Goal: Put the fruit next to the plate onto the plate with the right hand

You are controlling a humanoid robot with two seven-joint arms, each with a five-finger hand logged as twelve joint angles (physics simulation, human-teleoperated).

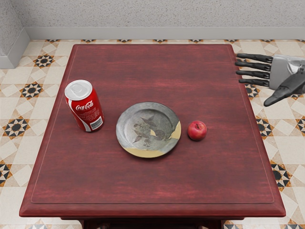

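Red apple (197, 130) just right of grey plate (148, 129) on red table (190, 71). Right hand (272, 74) beside the table's far right corner, fingers spread, empty.

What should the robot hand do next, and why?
Probably move the right hand toward the apple and lower it. The hand is open beside the table's right edge, while the apple rests on the table, just right of the plate.

White "Coca-Cola" script on the red can (85, 106), small label print unreadable
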